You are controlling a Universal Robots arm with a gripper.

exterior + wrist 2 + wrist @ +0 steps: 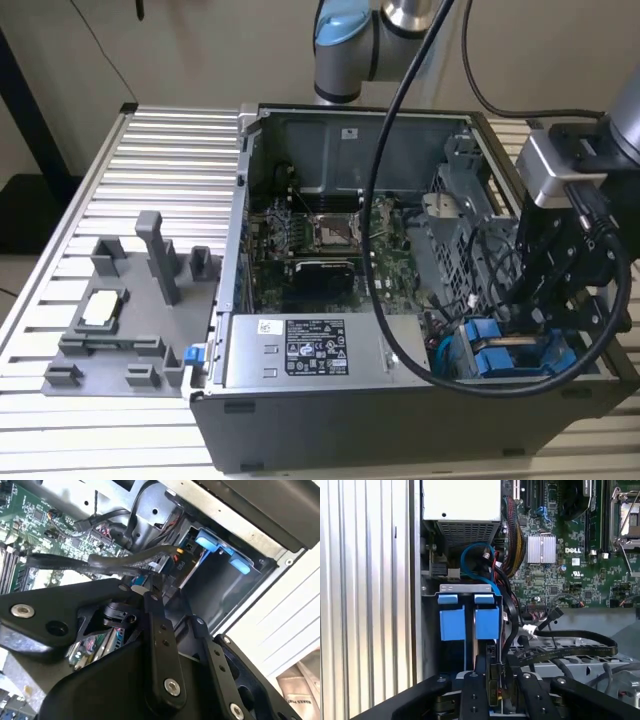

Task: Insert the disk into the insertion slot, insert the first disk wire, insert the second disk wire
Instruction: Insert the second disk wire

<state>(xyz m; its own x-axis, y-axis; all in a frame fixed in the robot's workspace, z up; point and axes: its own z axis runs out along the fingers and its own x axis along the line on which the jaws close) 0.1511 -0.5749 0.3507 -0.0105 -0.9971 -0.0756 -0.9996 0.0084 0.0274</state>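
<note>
1. Reaching down into the open grey desktop computer case (330,420), the black claw (496,680) hangs over the drive corner of the chassis, at the exterior view's right.
2. Seated already: the silver-grey hard disk in its bright blue plastic carrier frame (486,622) sits inside the narrow grey sheet-metal insertion slot (468,588), blue tabs showing at the bay mouth, a second blue carrier (452,624) just beside it.
3. Claw state: in the first wrist view the two black fingers (475,690) stand close together, pinched on what looks like a small black wire connector (492,672) right at the disk's edge. So my call is a narrow grip, holding the plug.
4. Judging the stage: disk in, wire work in hand; whether the plug is fully home, I can't tell.
5. Doing it well: keep the plug square to the disk's socket, press straight along the socket line, no twist.
6. Watch the loose black cables (570,647) and the thin blue cable (470,555) crowding the bay; they lie near the fingers and could snag.
7. Outside on the ribbed metal worktop (160,150), a grey plastic fixture tray (120,320) sits well apart.
</note>
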